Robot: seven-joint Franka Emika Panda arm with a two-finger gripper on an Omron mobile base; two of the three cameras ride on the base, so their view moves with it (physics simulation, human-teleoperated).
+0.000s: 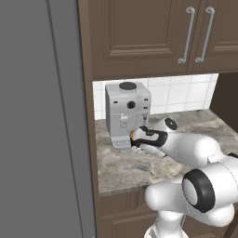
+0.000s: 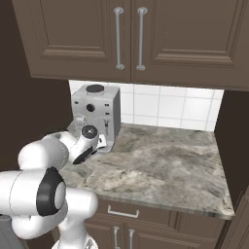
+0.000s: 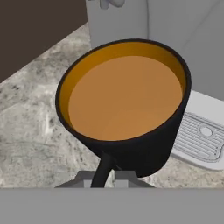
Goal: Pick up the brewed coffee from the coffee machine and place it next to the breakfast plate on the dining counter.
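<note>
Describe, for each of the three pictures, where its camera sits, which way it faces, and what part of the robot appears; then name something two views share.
Left base view: behind the arm, left; faces the coffee machine on the countertop; arm lower right.
Right base view: behind, right; same machine; arm lower left.
Hand view: on the hand, looking into the brewed coffee beside the drip tray.
Shared: the machine and upper cabinets.

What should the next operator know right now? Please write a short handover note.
End effector: at the front of the machine, apparently shut on the mug's handle; its tips are mostly hidden under the mug.
Mug: full of coffee, seen tilted in the hand view, beside the drip tray, over the countertop.
Done: mug reached and looks gripped.
Left: carry it level to the dining counter and set it beside the plate.
</note>
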